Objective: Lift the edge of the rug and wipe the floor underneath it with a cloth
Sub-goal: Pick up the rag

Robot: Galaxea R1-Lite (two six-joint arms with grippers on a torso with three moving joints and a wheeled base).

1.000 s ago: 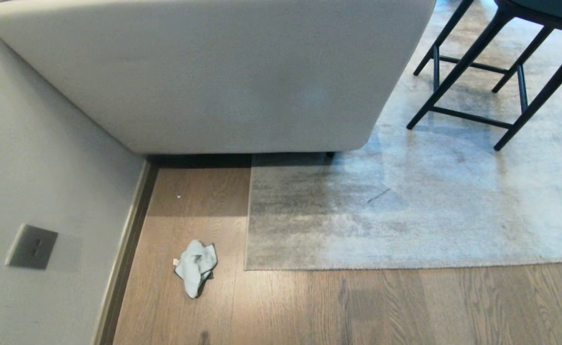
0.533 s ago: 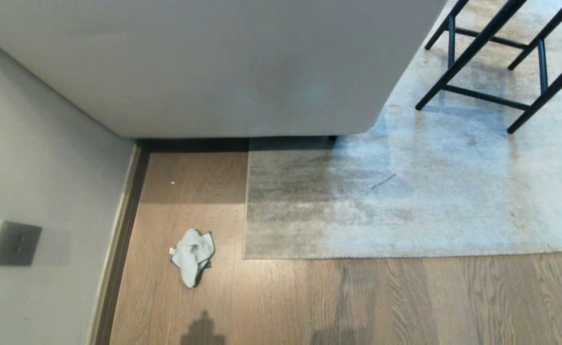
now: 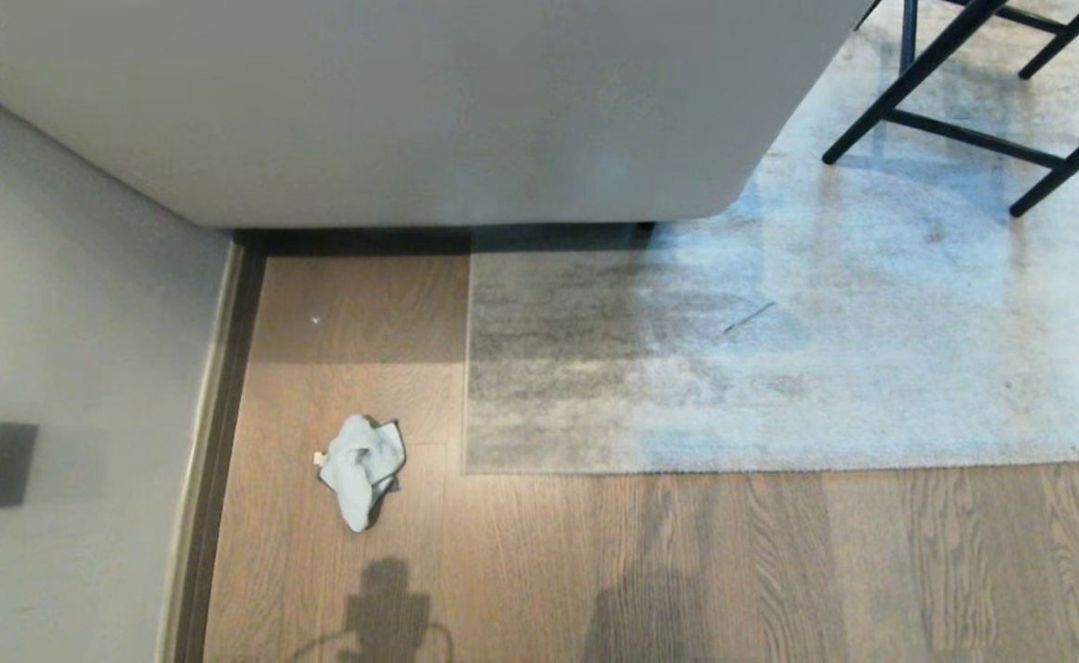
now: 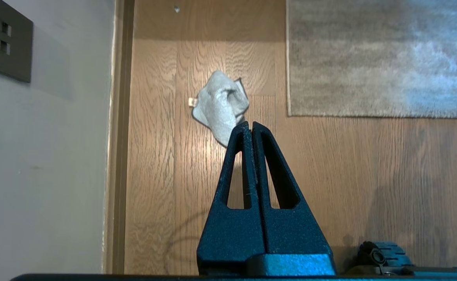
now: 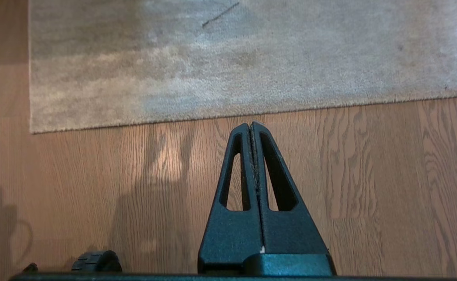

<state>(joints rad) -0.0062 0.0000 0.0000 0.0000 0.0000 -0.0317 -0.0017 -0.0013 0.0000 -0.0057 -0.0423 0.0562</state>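
I see the cloth [image 3: 360, 468] crumpled on the floor [image 3: 595, 562], at nine o'clock of the rug edge [image 3: 687, 468]; left gripper [image 4: 248, 125] and right gripper [image 5: 250, 125] both pressed together, empty.

Pale grey-blue cloth [image 3: 360, 468], smudged grey-beige rug [image 3: 687, 368], brown wood-grain floor [image 3: 687, 562], black claws.

Closed left end effector [image 4: 250, 124] above floor [image 4: 330, 164] — cloth [image 4: 220, 105] just beyond.
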